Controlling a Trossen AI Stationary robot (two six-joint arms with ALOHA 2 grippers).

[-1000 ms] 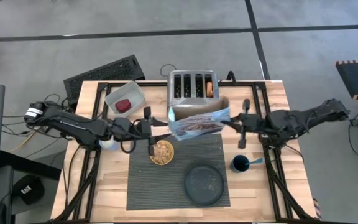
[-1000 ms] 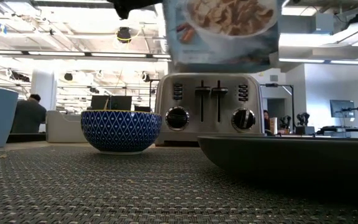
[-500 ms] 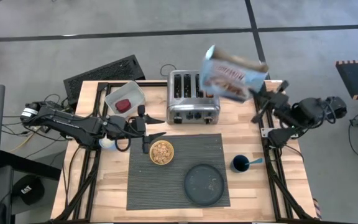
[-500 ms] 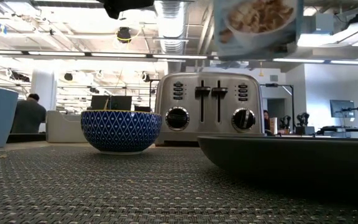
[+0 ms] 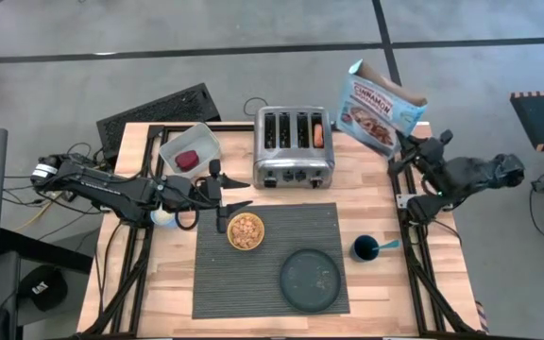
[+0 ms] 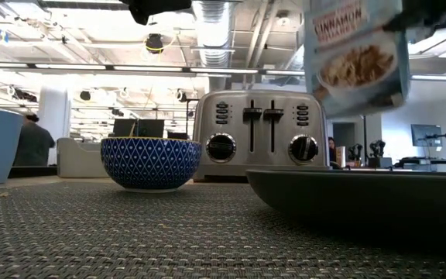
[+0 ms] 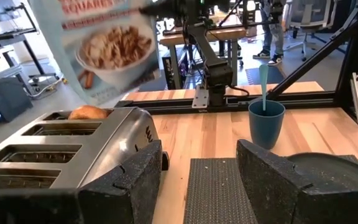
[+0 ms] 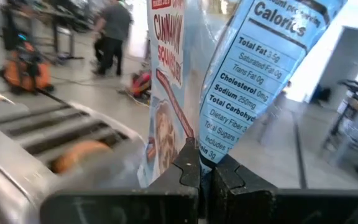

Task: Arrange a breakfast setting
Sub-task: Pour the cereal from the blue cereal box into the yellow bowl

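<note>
Holding the cereal box (image 5: 381,104) aloft off the worktop's back-right corner, right gripper (image 8: 207,171) clenched on its edge. Left gripper (image 5: 232,195) partly open above the placemat's (image 5: 270,274) back-left corner, beside the cereal-filled bowl (image 5: 246,231). Bagel (image 5: 319,134) sits in the toaster (image 5: 294,145).

High view looks straight down on the whole table. Low view sits on the placemat (image 6: 169,232), level, facing the toaster (image 6: 258,136) close up — shared with high view (image 5: 294,147). Wrist views look forward past own fingers — both catch the toaster too.
</note>
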